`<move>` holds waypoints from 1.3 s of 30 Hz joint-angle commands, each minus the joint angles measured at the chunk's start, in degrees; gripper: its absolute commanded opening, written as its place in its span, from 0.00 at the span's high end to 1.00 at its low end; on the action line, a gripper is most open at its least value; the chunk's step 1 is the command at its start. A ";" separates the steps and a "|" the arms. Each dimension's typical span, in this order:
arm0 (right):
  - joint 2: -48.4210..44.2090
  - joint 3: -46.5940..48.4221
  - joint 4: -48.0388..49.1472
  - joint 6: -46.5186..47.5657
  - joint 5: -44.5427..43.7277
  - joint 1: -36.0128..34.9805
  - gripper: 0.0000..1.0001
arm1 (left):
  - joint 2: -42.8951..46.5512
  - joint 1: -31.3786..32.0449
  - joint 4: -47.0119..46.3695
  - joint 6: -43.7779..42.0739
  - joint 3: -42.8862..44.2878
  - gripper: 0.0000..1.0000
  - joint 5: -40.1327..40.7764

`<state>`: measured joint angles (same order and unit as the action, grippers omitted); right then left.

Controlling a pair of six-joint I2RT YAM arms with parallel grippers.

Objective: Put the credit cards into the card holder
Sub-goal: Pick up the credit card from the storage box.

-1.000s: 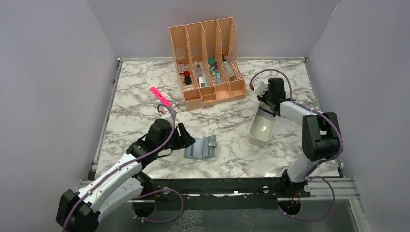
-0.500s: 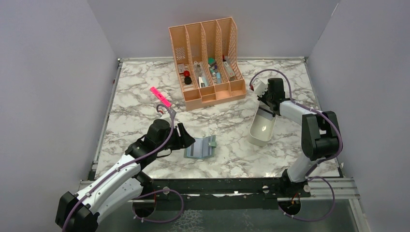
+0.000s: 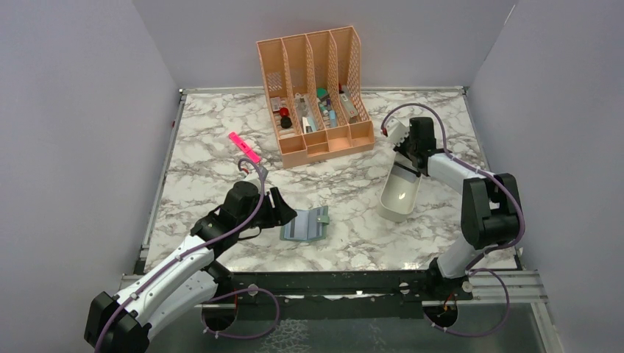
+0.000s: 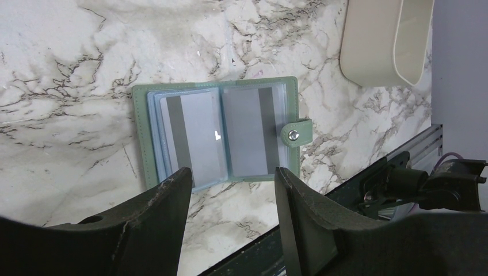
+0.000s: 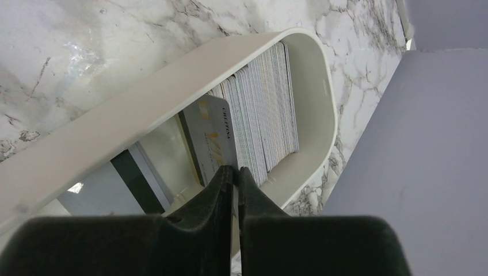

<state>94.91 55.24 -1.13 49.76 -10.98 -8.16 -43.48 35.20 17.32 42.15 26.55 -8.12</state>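
Right tool point(image 5: 235, 172): pinched narrow on one grey credit card point(image 5: 212, 138) in white tray point(image 5: 144, 109), toward counter's right edge; further credit cards point(image 5: 267, 115) stacked there. Left tool point(image 4: 230, 178): wide, above open card holder point(image 4: 218, 135), near edge. Most transfers seemingly remain.

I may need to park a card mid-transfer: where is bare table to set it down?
Bare marble lies between the card holder and the white tray, and left of the pink highlighter. Crowded: the organizer at the back, the tray end where the right gripper pinches a grey card.
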 commanded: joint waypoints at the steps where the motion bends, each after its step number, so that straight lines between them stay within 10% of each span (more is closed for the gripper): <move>1: -1.94 2.18 -0.70 0.06 -1.47 0.34 0.95 | 0.89 -0.21 0.22 -0.49 0.70 0.42 0.91; 17: -8.09 12.20 -28.95 -16.10 9.09 -0.18 0.99 | -0.29 -0.21 -0.97 -0.27 1.33 0.42 -0.92; 29: -16.13 19.52 -35.60 -52.46 20.88 -0.53 0.99 | 0.15 -0.20 -4.57 0.43 2.41 0.41 -7.29; 39: -34.41 -3.58 -4.58 -89.66 56.41 -0.66 0.99 | 0.34 -0.22 -19.70 9.94 1.51 0.41 -19.59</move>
<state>66.48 60.93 -22.83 -16.86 28.64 -8.43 -44.10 35.20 8.27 46.24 26.92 -19.75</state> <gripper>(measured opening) 0.019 0.591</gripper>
